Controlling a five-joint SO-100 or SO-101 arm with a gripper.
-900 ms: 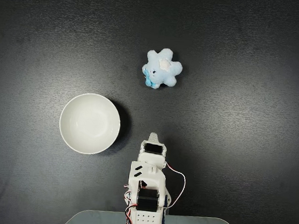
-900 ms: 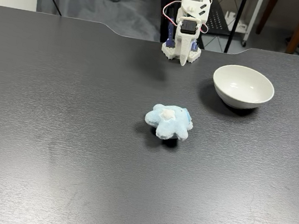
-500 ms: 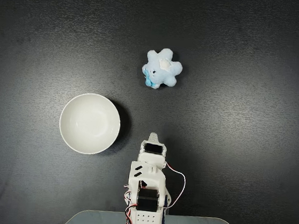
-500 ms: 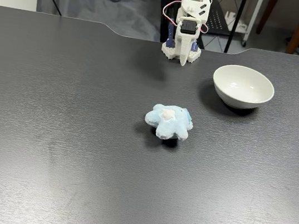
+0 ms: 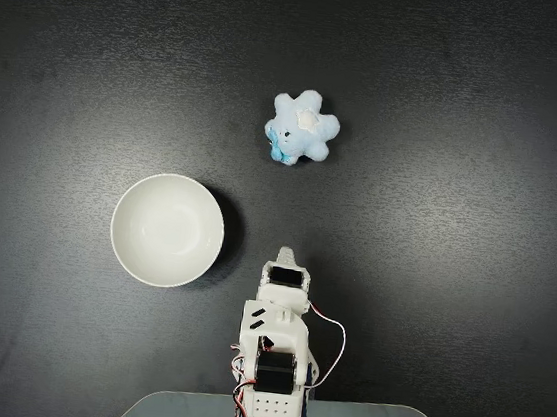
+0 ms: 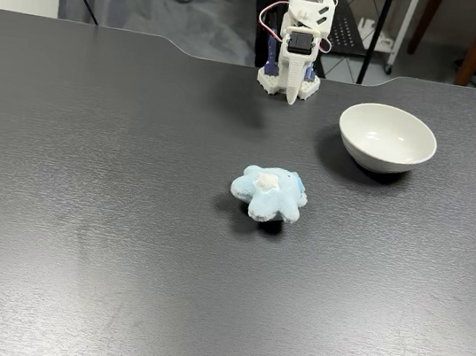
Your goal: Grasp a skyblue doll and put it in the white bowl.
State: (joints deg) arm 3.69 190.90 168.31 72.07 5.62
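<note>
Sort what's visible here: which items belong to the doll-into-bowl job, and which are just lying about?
Job items:
- skyblue doll, lying alone on the table
- white bowl, with nothing in it
- hand, folded near the arm's base, apart from both

Lying about:
- dark table, the work surface
- grey cloth behind the table
- stand legs and cables in the background

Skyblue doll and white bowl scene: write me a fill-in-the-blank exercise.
1. The skyblue doll lies on the ____ table.
2. The white bowl holds ____.
3. In the top-down fixed view, the bowl sits to the ____ of the folded arm.

Missing words: black; nothing; left
</note>
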